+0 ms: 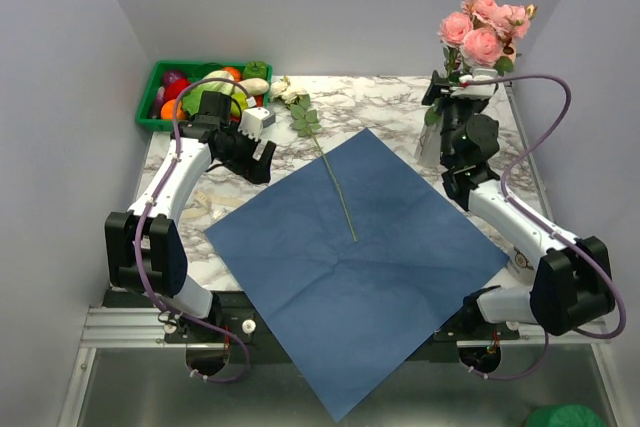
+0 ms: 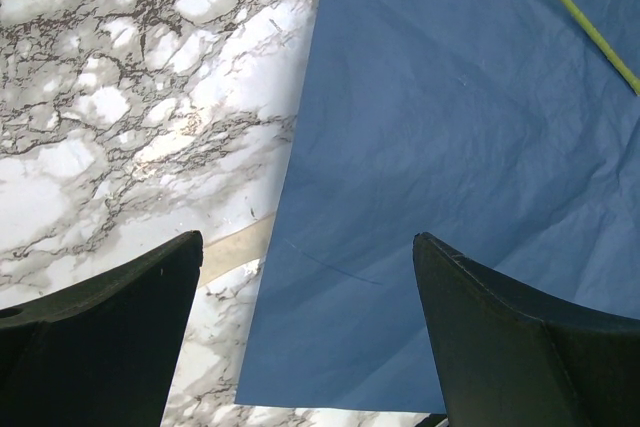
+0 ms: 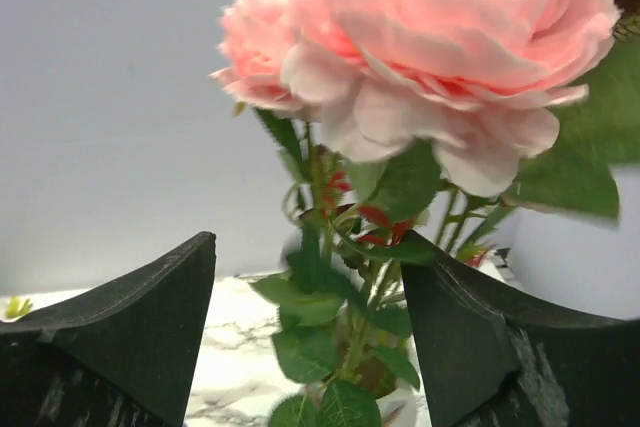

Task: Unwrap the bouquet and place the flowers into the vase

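Step in hand: loading flowers into the vase. The unwrap looks done. The large square blue paper sheet (image 1: 350,287) lies flat on the marble desk (image 1: 400,97), and a strip of beige ribbon (image 2: 235,247) lies loose by its left edge.

Right jaws: spread wide, holding nothing. They sit at the far right corner, level with the green stems and leaves of the pink roses (image 1: 482,27). In the wrist view the stems stand in the gap but beyond the jaws, touching neither. The roses stand upright in the slim pale grey-beige vase (image 1: 430,145), which the right arm mostly hides from above. My read is that this bunch is in and released.

Left jaws: also wide open and empty, hovering over the sheet's left edge, half over paper and half over marble.

Remaining: one cream-white rose with a thin green stem (image 1: 305,119). Its head is off the sheet's far corner, near the green plastic crate of toy vegetables (image 1: 148,119), and its stem runs diagonally onto the middle of the paper.

Next move, as I see it:
- Back the right jaws straight off so the leaves don't snag.
- Pinch the cream rose on bare stem. It is thin and lies flat on paper, so come down low and avoid grabbing the sheet.
- Carry it over stem end down and thread it into the narrow mouth, which is already crowded.

Risk: tipping the vase.
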`<action>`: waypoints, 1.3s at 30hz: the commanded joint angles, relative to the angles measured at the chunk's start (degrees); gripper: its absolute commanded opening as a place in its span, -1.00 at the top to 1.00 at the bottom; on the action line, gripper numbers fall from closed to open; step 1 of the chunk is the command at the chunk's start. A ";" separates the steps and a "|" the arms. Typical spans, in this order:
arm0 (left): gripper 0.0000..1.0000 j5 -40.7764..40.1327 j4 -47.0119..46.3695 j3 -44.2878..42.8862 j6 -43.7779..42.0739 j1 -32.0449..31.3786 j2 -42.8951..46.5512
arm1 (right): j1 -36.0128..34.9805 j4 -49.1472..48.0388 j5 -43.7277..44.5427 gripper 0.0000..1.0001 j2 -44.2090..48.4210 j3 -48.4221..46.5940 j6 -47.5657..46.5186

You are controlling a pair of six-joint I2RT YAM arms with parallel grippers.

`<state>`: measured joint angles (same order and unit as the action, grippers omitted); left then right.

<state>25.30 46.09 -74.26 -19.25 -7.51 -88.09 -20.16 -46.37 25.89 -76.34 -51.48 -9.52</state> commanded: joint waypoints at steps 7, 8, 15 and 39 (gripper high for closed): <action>-0.90 2.30 -0.12 -0.54 -0.09 0.39 2.40 | -5.49 36.83 2.84 -0.80 1.27 -8.46 12.30; -0.90 2.39 0.06 -0.62 0.00 0.39 2.40 | -6.37 38.88 3.20 -0.82 2.23 -8.11 13.03; -0.90 5.90 0.93 -2.29 1.23 0.91 2.23 | -19.20 44.86 -2.13 -0.84 -0.63 -6.25 15.05; -0.96 9.86 3.31 -5.28 1.49 6.98 2.31 | -16.58 72.99 -22.11 -0.61 -53.91 -57.31 14.09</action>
<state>34.13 48.53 -78.74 -17.10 -0.49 -87.31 -38.46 21.43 7.01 -126.96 -103.35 4.89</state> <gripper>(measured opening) 0.981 0.823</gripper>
